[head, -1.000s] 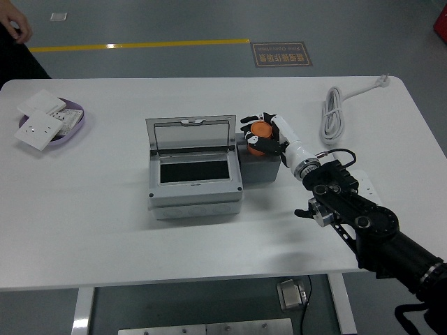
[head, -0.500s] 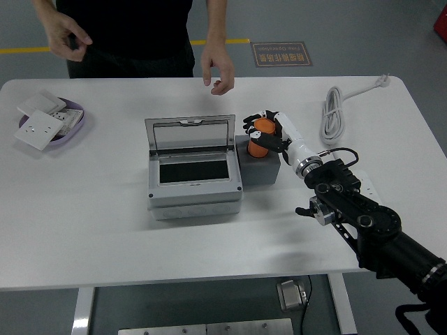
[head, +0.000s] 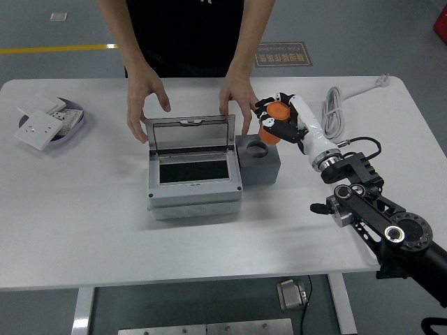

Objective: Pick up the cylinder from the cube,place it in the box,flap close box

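Cylinder (head: pixel 274 121) inside right robot hand (head: pixel 278 120)

Floor sign (head: pixel 282 54) beyond table: lettering too blurred to read (nothing else printed).

Orange cylinder (head: pixel 274 123) held above the grey cube (head: pixel 259 160), beside the open-lidded grey box (head: pixel 193 180).
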Robot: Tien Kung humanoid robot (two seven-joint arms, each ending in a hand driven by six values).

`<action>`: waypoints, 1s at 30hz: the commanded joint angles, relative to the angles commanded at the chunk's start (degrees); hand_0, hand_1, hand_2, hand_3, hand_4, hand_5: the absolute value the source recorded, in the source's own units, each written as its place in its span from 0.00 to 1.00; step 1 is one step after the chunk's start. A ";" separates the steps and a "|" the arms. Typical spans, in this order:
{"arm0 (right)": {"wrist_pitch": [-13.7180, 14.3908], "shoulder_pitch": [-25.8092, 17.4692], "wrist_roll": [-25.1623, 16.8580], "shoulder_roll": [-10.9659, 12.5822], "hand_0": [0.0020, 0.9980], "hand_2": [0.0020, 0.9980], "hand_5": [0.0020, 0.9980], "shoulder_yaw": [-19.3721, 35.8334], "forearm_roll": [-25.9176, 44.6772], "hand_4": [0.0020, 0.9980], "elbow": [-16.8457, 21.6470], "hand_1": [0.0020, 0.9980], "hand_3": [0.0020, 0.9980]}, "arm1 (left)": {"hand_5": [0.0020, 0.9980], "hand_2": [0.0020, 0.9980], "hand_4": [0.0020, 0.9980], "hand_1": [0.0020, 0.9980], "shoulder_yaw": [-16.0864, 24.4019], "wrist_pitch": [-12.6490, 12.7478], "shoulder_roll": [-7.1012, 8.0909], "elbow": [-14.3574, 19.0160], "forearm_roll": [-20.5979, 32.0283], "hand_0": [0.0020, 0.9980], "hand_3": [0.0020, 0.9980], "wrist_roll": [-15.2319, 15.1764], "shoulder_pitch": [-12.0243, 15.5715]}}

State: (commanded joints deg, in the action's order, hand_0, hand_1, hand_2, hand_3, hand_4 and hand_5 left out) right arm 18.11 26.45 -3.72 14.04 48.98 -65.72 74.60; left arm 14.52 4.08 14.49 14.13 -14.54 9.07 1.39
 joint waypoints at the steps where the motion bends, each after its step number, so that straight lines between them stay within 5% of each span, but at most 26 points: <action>1: 0.26 -0.12 0.80 0.05 0.35 0.47 0.00 -0.77 -1.23 0.00 1.47 0.43 0.34 | 0.21 0.56 0.69 0.61 0.07 0.01 0.00 -0.01 -0.05 0.57 0.60 0.03 0.04; 6: 0.66 2.22 5.40 -1.01 0.35 0.47 0.00 -6.42 -8.48 0.00 8.50 0.43 0.34 | 0.21 0.56 0.69 0.61 0.80 0.02 0.11 -0.03 -0.76 0.57 0.60 0.37 0.10; 7: 0.63 3.00 6.12 -1.36 0.25 0.44 0.00 -7.50 -9.90 0.00 9.41 0.35 0.33 | 0.22 0.56 0.69 0.61 0.96 0.02 0.15 -0.04 -0.93 0.57 0.59 0.44 0.08; 10: 0.00 6.19 8.75 -2.97 0.25 0.44 0.00 -11.13 -14.69 0.00 10.06 0.35 0.33 | 0.22 0.56 0.69 0.61 1.53 0.04 0.33 -0.05 -1.51 0.57 0.59 0.69 -0.02; 21: -5.37 16.21 17.34 -8.36 0.25 0.45 0.00 -21.06 -34.64 0.00 1.00 0.36 0.33 | 0.22 0.56 0.69 0.61 2.81 0.04 0.69 0.15 -2.86 0.57 0.59 1.40 -0.24; 30: -11.79 19.32 21.07 -9.71 0.28 0.45 0.00 -24.30 -48.52 0.00 -4.22 0.37 0.34 | 0.21 0.56 0.69 0.61 3.06 0.04 0.80 0.19 -3.24 0.57 0.59 1.53 -0.31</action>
State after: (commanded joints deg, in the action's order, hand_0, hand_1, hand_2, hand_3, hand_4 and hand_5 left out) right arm 6.32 45.77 17.35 4.32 24.68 -114.24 70.38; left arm 17.59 4.12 15.29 14.32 -17.78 10.60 1.08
